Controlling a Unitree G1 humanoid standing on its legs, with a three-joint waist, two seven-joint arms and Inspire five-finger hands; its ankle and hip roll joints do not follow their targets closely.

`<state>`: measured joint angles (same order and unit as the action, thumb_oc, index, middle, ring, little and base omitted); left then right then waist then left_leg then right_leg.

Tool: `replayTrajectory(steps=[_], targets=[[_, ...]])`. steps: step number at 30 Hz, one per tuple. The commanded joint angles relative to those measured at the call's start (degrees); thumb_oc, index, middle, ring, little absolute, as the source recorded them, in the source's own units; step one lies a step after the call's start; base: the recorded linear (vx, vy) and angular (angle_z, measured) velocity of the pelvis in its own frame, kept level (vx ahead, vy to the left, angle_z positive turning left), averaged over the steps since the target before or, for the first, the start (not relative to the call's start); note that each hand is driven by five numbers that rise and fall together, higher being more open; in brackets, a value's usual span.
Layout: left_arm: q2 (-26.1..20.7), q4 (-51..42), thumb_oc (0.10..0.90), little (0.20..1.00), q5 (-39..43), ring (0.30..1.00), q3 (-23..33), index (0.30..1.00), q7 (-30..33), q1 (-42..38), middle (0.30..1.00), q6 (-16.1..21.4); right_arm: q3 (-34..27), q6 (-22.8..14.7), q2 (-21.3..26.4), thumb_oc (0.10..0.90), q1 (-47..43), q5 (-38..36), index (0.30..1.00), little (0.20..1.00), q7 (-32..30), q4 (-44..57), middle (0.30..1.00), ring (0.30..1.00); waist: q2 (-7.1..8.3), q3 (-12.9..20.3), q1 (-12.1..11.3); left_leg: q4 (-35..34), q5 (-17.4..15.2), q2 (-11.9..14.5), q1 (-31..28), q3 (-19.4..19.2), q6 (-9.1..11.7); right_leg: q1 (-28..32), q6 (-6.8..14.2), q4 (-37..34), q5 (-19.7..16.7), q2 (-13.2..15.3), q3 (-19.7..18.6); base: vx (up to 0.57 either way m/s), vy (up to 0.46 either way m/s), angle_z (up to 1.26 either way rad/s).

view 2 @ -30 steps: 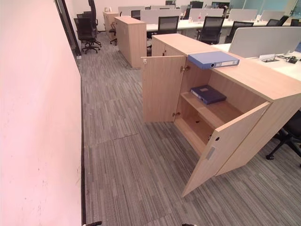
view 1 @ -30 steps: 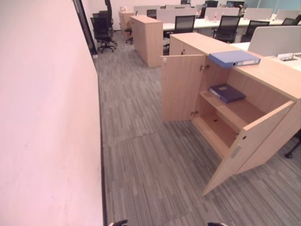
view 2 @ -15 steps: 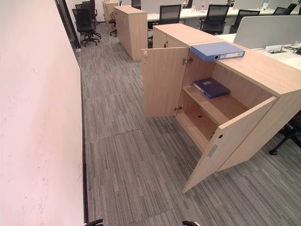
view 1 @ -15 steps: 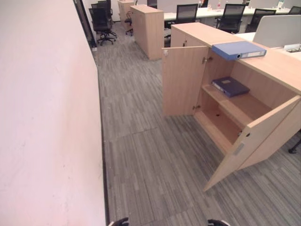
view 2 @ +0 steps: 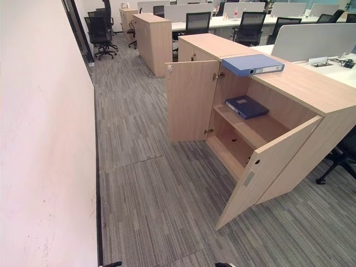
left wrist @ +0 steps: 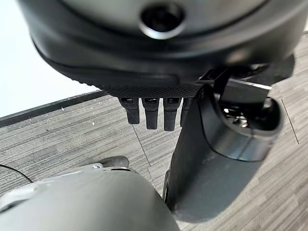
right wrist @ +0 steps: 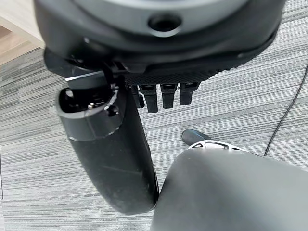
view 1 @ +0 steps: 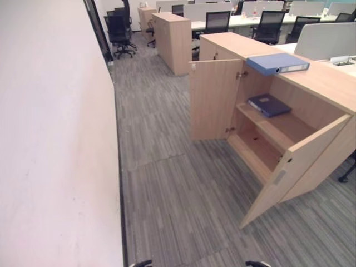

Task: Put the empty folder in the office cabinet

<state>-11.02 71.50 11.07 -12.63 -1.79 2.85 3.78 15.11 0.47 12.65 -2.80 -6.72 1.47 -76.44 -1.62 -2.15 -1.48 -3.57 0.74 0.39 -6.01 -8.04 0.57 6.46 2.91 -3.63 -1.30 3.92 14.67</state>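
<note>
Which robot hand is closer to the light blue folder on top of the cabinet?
Right. The right hand hangs on the blue folder's side; the left hand hangs nearer the wall, both open.

A light-blue folder point(view 2: 253, 64) lies flat atop the open-doored wooden cabinet point(view 2: 311, 92).

Left hand point(left wrist: 159, 91) hangs at the robot's side, fingers point(left wrist: 151, 113) straight, gripping nothing. Right hand point(right wrist: 163, 82) hangs the same way, fingers point(right wrist: 166, 98) straight and empty.
</note>
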Motion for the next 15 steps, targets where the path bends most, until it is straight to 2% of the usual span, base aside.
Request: replayTrajectory(steps=[1,9,10,11,12,14,15], targets=[[2.1,4.7,0.8,0.9,0.0,0.9,0.0,0.9,-1.3,-0.8,0.9,-0.6,5.7,1.1,-0.6,0.8,-1.1,4.2,0.9,0.9,1.9,-3.8,0.9,0.9,2.21,0.6,0.6,-1.4,-1.8,0.2,-0.7,-2.1,1.4,0.2,1.7,-1.4,-0.7,0.8,2.2,0.04,-0.097,-0.01],[2.1,4.4,0.8,0.9,3.0,0.9,0.4,0.9,-1.0,-1.6,0.9,-0.9,5.7,1.5,-0.5,0.8,-1.4,4.4,0.9,0.9,1.7,-5.1,0.9,0.9,2.69,-1.1,-0.2,-1.4,-0.5,2.1,-1.1,-0.8,2.2,0.0,0.3,0.1,0.9,-0.7,2.2,0.03,-0.099,0.04],[2.0,3.9,0.8,0.9,4.2,0.9,0.4,0.9,-0.7,-2.2,0.9,-0.9,5.2,1.5,-0.2,0.8,-1.9,4.2,0.9,0.9,1.4,-5.7,0.9,0.9,3.51,-3.0,-0.7,7.6,-2.2,3.3,3.5,-0.7,2.8,0.0,-0.7,0.9,1.7,-0.7,2.3,-0.06,-0.14,0.12],[2.0,3.9,0.8,0.9,4.2,0.9,0.4,0.9,-0.7,-2.2,0.9,-0.9,5.2,1.5,-0.2,0.8,-2.0,4.2,0.9,0.9,1.4,-5.7,0.9,0.9,3.54,-2.8,-0.6,7.6,-2.2,3.2,3.8,-0.7,2.8,-0.2,-0.7,0.9,1.7,-0.7,2.4,-0.1,-0.169,0.19],[1.9,3.5,0.8,0.9,4.5,0.9,0.3,0.9,-0.4,-2.4,0.9,-0.9,4.9,1.5,0.1,0.8,-2.2,4.1,0.9,0.9,1.2,-6.0,0.9,0.9,3.85,-3.8,-1.0,13.5,-2.6,4.1,7.0,-0.8,3.2,0.3,-1.3,0.7,1.9,-0.9,2.7,-0.04,-0.104,0.23],[2.1,2.7,0.8,0.9,5.3,0.9,0.3,0.9,0.1,-2.4,0.9,-1.0,4.4,1.8,0.9,0.8,-2.2,4.2,0.9,0.9,0.8,-6.8,0.9,0.9,3.49,-5.2,-1.8,22.4,-1.3,5.8,12.0,-0.6,3.4,2.8,-2.2,-0.4,3.2,-1.9,3.2,0.03,-0.123,0.28],[2.0,2.4,0.8,0.9,5.6,0.9,0.4,0.9,0.3,-2.4,0.9,-1.0,4.1,2.0,1.5,0.8,-2.6,4.2,0.9,0.9,0.5,-7.2,0.9,0.9,3.36,-5.6,-2.1,23.8,0.4,5.9,14.2,-0.7,3.2,3.2,-2.4,-1.1,3.5,-2.3,3.6,0.08,-0.057,0.36]])
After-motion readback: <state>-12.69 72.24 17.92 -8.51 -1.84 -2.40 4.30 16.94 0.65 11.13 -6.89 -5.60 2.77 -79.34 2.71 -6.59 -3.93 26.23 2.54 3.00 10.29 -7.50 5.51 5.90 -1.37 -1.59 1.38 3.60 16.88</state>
